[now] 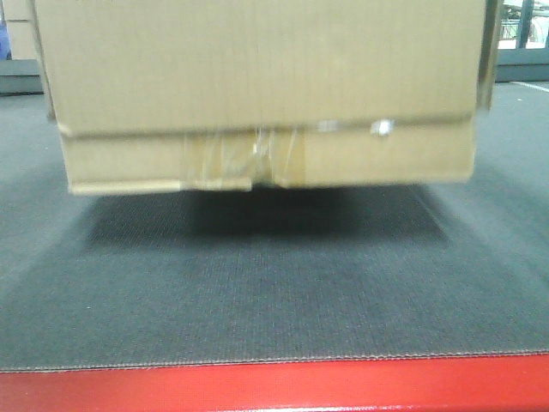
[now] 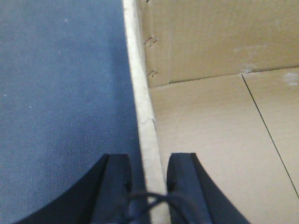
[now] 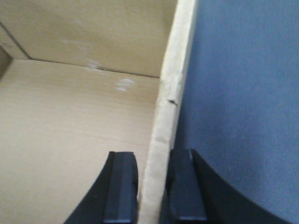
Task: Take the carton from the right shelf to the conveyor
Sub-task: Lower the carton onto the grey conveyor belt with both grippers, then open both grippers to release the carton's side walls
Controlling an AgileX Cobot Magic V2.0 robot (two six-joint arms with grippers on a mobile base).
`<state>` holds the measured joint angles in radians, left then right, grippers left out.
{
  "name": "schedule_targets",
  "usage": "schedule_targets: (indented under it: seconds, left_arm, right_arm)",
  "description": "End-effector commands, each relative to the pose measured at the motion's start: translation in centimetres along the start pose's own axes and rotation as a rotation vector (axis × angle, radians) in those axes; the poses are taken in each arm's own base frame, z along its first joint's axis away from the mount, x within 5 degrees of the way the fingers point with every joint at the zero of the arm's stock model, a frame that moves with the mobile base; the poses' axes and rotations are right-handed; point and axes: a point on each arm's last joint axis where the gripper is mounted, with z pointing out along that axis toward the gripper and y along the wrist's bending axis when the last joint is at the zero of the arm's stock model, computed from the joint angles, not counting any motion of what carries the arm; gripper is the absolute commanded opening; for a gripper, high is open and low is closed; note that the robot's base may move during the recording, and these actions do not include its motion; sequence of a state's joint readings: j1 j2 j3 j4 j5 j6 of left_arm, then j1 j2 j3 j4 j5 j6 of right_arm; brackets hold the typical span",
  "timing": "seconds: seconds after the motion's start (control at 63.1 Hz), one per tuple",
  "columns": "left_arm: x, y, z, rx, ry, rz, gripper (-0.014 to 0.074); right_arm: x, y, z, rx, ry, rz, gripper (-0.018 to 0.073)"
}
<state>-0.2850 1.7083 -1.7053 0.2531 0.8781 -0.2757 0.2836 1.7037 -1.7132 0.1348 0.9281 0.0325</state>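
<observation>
Dark grey conveyor [image 1: 274,292] belting is filling the lower front view, bordered nearest the camera by a red frame edge [image 1: 274,390], and the carton [image 1: 266,69] is being held just above it, with a shadow [image 1: 257,227] being cast on the belt beneath its torn, taped lower seam. The open-topped box is being carried by its two side walls: the left wall is being pinched by the left hand [image 2: 149,161], one finger outside over the belt and one inside, though a thin gap seems to be showing at the outer finger. The right wall is being pressed tight between the fingers of the right hand [image 3: 152,158] in the same way. The step in hand is judged to be the lowering onto the belt. It is being done well if both hands are being brought down together and level, so that the thin walls are not being twisted or torn, the ragged bottom edge is being met flat by the belt, and neither grip is being released until the weight is being borne fully by the conveyor
</observation>
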Motion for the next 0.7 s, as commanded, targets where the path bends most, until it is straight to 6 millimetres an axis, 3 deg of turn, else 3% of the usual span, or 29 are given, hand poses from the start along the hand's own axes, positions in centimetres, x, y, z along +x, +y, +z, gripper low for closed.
schedule_targets:
  seconds: [0.0, 0.079, 0.206, 0.253, 0.333, 0.428, 0.586, 0.681]
  left_arm:
    - [-0.2, 0.6, 1.0, -0.035, -0.020, 0.027, 0.0172]
    - [-0.2, 0.5, 1.2, -0.036, -0.015, 0.028, 0.0227]
    - [-0.3, 0.6, 1.0, -0.035, -0.022, 0.027, 0.0414]
    - [-0.3, 0.6, 0.9, -0.035, -0.024, 0.026, 0.0510]
    - [-0.3, 0.7, 0.3, -0.031, -0.029, 0.020, 0.0627]
    - [-0.5, 1.0, -1.2, -0.032, -0.045, 0.012, 0.0600]
    - [-0.9, 1.8, -5.5, -0.039, -0.104, 0.008, 0.0601]
    - [-0.9, 2.5, -8.5, -0.046, -0.140, 0.037, 0.0587]
  right_arm:
    - [-0.3, -0.8, 1.0, 0.030, -0.009, -0.012, -0.0036]
    - [-0.2, -0.9, 1.8, 0.031, 0.008, -0.010, 0.0088]
    - [-0.3, -0.8, 1.7, 0.031, 0.001, -0.011, 0.0474]
    - [-0.5, -0.8, 1.4, 0.030, -0.001, -0.012, 0.0578]
    - [-0.9, -0.6, 0.5, 0.027, -0.019, -0.015, 0.0569]
    - [-1.6, -0.3, -1.5, 0.022, -0.063, -0.020, 0.0569]
    - [-2.1, 0.2, -5.8, 0.013, -0.157, -0.030, 0.0564]
    - [-1.9, 0.4, -8.4, 0.029, -0.197, -0.047, 0.0494]
